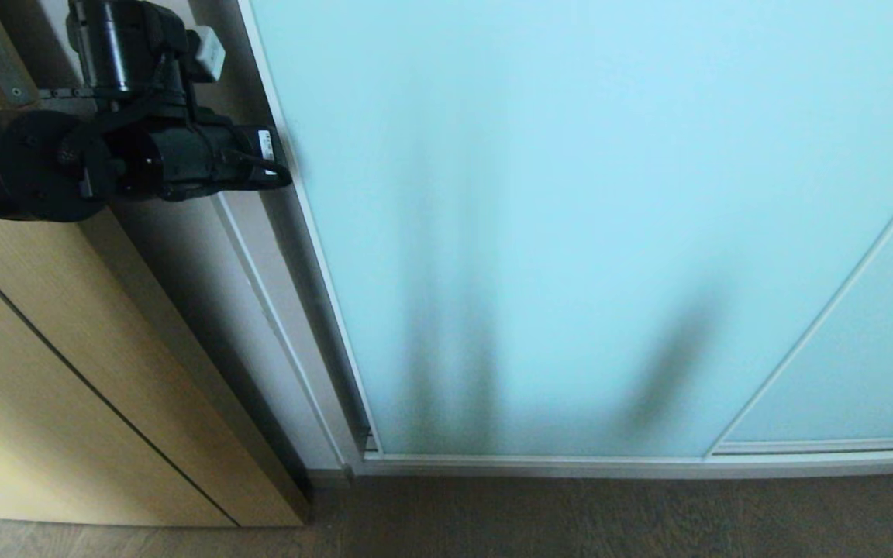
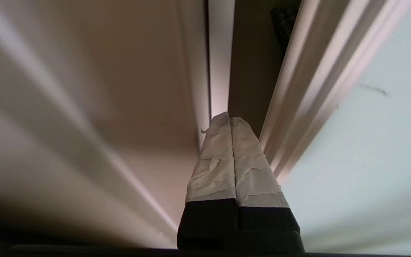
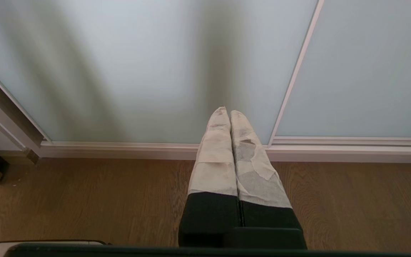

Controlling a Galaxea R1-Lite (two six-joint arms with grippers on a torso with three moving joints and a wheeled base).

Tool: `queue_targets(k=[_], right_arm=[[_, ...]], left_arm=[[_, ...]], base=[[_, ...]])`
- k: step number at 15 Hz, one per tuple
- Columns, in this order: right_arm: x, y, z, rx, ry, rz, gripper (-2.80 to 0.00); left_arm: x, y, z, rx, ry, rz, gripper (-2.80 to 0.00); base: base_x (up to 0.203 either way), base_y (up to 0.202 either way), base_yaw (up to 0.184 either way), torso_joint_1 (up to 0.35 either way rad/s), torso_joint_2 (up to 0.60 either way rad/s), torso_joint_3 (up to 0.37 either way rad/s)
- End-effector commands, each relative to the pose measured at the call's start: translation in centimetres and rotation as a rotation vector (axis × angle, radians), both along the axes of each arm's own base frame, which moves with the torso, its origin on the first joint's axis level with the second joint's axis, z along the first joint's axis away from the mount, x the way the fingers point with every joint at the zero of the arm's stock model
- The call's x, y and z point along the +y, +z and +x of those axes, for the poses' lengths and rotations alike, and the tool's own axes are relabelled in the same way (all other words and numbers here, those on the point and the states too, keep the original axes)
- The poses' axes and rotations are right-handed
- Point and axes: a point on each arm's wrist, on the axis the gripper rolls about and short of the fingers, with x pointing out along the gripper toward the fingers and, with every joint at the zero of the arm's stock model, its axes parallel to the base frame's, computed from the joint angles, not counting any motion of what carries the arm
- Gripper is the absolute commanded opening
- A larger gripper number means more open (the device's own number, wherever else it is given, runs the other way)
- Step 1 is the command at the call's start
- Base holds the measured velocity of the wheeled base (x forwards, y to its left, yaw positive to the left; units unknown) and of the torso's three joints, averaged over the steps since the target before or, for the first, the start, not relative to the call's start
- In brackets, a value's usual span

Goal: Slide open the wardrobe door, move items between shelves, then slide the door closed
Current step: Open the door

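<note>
far left stands the tan wood door [image 1: 67,403], and next to it the white wardrobe frame [image 1: 260,310]. the left arm reaches in up there, its left gripper [image 2: 230,121] pinched fully together with nothing between the taped fingers [image 2: 214,167], the tips poked at the narrow dark slot [image 2: 252,71] between the frame and the left edge of the sliding wardrobe door [image 1: 570,232].

from where i stand this looks like the start of opening it. there is no handle, so the push has to come from the door's slim metal edge [image 2: 309,89]. i would say the tips should seat against that edge rather than on the frosted glass, then press sideways to the right along the bottom track [image 1: 570,463], steady and level, so the panel does not rack or jump. slipping off onto the glass is the likely mishap.

the door covers nearly all of the opening, so the wardrobe's inside is hidden. something dark and textured shows deep in the slot, but i cannot tell what it is. no shelves or cushion can be made out.

over to the right, the right gripper [image 3: 230,112] hangs low above the wood floor [image 3: 84,200], also pressed together and empty, pointing at the foot of the door.
</note>
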Motion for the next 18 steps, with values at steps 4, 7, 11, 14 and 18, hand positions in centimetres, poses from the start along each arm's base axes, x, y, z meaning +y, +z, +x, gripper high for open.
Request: queue_targets(k=[4,7,11,14,18], right_arm=[[0.0,0.0,0.0,-0.002,0.002,0.0,-2.8],[0.0,0.0,0.0,-0.001,-0.001,0.0,-2.8],[0.0,0.0,0.0,-0.002,0.0,0.0,-2.8],[0.0,0.0,0.0,-0.002,0.002,0.0,-2.8],[0.0,0.0,0.0,-0.002,0.001,0.0,-2.8]], left_arm=[[-0.6,-1.3,1.8,-0.026,-0.014,-0.003,-2.8],[-1.2,-1.6,2.1,-0.02,-0.031,-0.004,-2.8],[-2.9,-2.0,2.1,-0.009,-0.076,-0.01,-2.8],[-4.2,-2.4,2.3,-0.017,-0.105,-0.014,-2.8],[-6.3,-2.8,2.1,-0.016,-0.156,-0.019,-2.8]], base=[[0.0,0.0,0.0,0.0,0.0,0.0],[0.0,0.0,0.0,0.0,0.0,0.0],[0.0,0.0,0.0,0.0,0.0,0.0],[0.0,0.0,0.0,0.0,0.0,0.0],[0.0,0.0,0.0,0.0,0.0,0.0]])
